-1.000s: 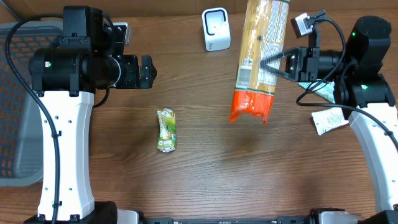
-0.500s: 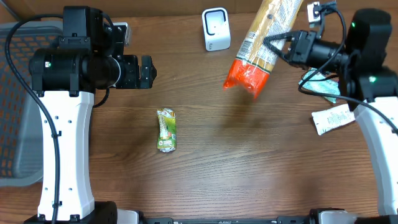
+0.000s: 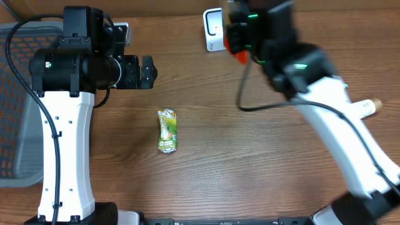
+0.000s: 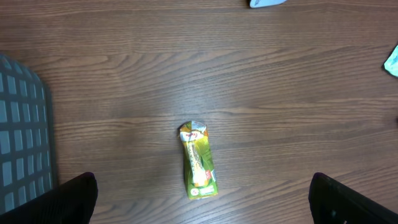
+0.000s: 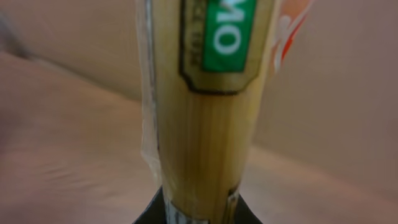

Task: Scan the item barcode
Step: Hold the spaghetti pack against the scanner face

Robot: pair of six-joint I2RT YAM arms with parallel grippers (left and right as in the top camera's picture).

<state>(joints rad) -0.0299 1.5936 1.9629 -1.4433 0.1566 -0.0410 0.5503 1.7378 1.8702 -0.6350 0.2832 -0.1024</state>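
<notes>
Your right gripper was clamped on the spaghetti packet. In the right wrist view only the dark finger tips showed at the bottom edge. The packet ran down the middle of the blurred frame, and its green label was cut off at the top.

From overhead, the right arm lay across the packet, so you could see only its orange end poking out just right of the scanner. The scanner itself was partly covered by the arm. Whether the barcode faced the scanner could not be told.

Your left gripper hung off to the left of the scanner, jaws wide apart and holding nothing.

The green snack packet lay flat on the table, well in front of the scanner and a little left. The basket sat far left of the scanner, cut off by the frame edge.

In the left wrist view, a white thing at the top edge and a teal thing at the right edge were cropped too tightly to name.
</notes>
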